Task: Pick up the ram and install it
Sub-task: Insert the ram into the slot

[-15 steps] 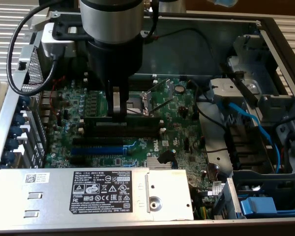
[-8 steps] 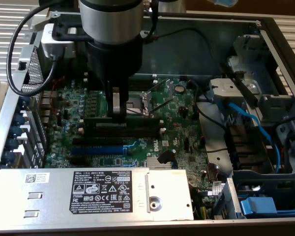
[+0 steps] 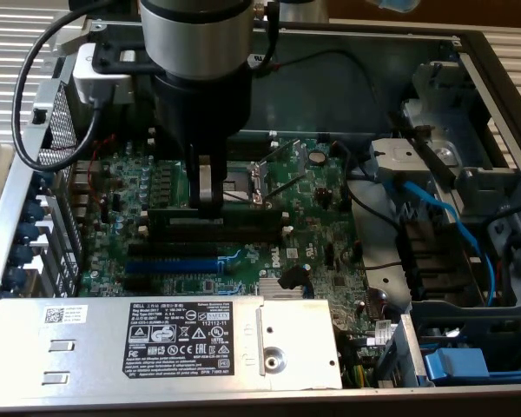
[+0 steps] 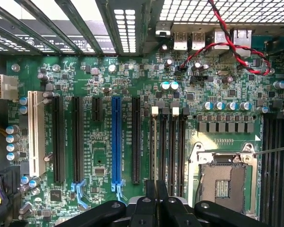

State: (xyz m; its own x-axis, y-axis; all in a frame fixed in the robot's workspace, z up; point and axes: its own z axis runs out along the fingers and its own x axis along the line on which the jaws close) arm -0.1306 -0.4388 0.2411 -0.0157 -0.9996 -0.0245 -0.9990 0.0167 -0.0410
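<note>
Fingers (image 3: 211, 201) clamped narrow on the ram (image 3: 252, 217), at its upper edge.
Ram stands on edge, level, just beside the CPU socket (image 3: 250, 178), over the black memory slots (image 4: 173, 146) adjoining that socket.

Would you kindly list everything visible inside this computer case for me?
ram: one, dark green-black, gripped above the memory slots
motherboard: one, green, centre of the exterior view
expansion slot: one, blue, between black slots
white slot: one, white, beside the black slots
processor socket: one, silver, beside the memory slots
twisted wires: one pair, red and black, over the motherboard
cable: one, blue, exterior view's right
metal cover: one, grey with black label, exterior view's lower edge
gripper: one, black, shut on the ram
</note>
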